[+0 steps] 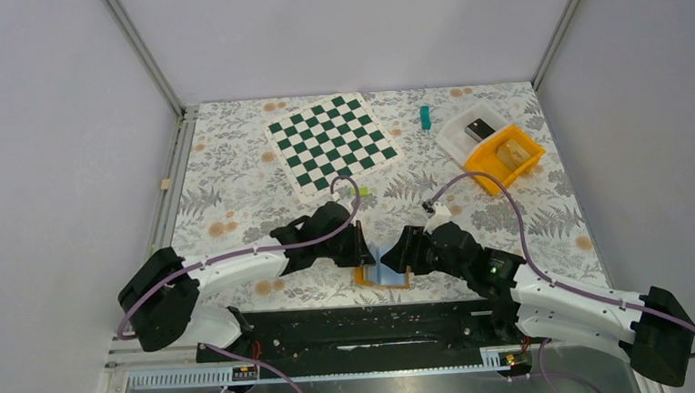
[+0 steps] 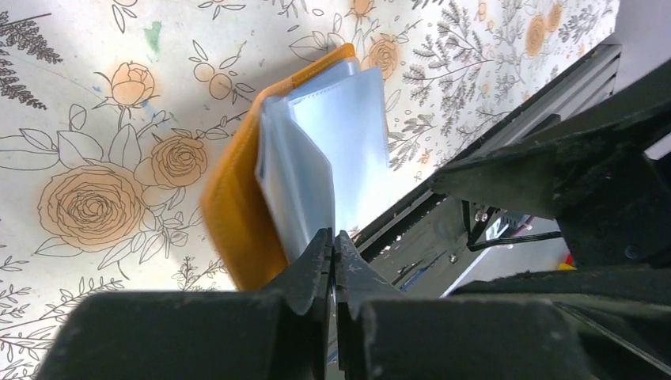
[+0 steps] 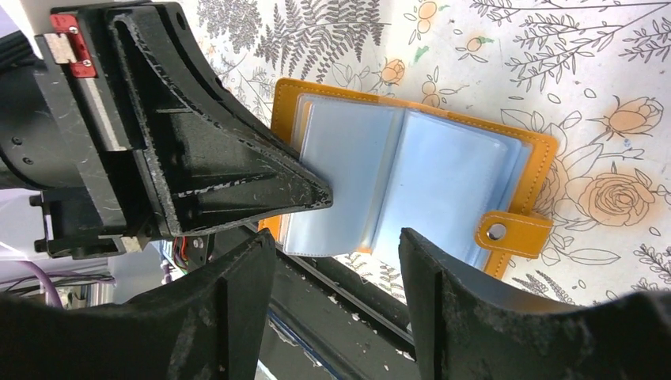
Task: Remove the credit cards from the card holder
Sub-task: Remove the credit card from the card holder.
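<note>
Floral-print tabletop point(image 1: 234, 194): flat orange folding card holder point(image 3: 544, 166) lies open. Left gripper point(image 2: 333, 245) closed at a light-blue sleeve page point(image 3: 459, 182) edge, grip unconfirmed; right gripper point(image 3: 336, 237) agape. Page-turning apparently under way; next, release the page.

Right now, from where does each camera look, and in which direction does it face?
Top external: above and behind the bases, looking down on the floral table; left arm, right arm, chessboard and orange bin show.
Left wrist: on the left arm, looking along its shut left gripper at the card holder; right arm shows at right.
Right wrist: on the right arm, looking past its open right gripper at the opened card holder; left gripper shows at left.
Shared: both wrist views show the card holder.
</note>
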Controlling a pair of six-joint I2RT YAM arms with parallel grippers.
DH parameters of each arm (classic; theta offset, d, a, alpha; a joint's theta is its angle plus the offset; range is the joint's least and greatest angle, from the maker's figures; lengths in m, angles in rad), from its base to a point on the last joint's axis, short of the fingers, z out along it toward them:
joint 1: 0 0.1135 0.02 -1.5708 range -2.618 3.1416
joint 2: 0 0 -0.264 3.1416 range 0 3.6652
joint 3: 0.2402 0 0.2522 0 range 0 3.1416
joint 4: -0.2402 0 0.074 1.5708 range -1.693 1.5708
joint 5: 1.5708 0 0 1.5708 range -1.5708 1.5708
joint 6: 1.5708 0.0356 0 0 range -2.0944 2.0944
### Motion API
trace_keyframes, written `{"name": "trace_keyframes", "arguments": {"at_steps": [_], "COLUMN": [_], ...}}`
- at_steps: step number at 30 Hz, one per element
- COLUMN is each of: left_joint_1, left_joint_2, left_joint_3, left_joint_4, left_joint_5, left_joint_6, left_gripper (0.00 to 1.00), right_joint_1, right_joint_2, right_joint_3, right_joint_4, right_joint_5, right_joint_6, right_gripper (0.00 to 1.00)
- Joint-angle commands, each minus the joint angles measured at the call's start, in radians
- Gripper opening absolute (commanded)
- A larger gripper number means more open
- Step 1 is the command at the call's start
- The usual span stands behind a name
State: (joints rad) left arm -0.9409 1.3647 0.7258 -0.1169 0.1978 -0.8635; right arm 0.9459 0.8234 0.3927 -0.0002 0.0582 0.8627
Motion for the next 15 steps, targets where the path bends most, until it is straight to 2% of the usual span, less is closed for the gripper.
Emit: {"name": "trace_keyframes", "arguments": {"at_steps": [1, 4, 9, 15], "left_joint_1": [-0.004, -0.004, -0.005, -0.005], "left_joint_2": [0.052, 0.104, 0.122, 0.142], "left_joint_3": [0.013, 0.033, 0.051, 0.060], "left_joint_4": [0.046, 0.060, 0.014, 0.078], "left_joint_5": [0.004, 0.037, -0.003, 0.061], "left_joint_6": [0.014, 0.008, 0.007, 0.008], "left_gripper": [0.00, 0.02, 0.01, 0.25], "right_joint_1": [-0.007, -0.007, -0.007, -0.007], "right_joint_2": [-0.020, -0.045, -0.077, -0.064], "right_joint_3": [0.043, 0.042, 0.036, 0.038], "right_joint_4": [-0.041, -0.064, -0.095, -0.090], "right_joint_5": [-0.018, -0.010, 0.014, 0.004], "right_joint_6": [-0.018, -0.024, -0.035, -0.041], "right_gripper": [0.65, 0.65, 0.65, 0.65]}}
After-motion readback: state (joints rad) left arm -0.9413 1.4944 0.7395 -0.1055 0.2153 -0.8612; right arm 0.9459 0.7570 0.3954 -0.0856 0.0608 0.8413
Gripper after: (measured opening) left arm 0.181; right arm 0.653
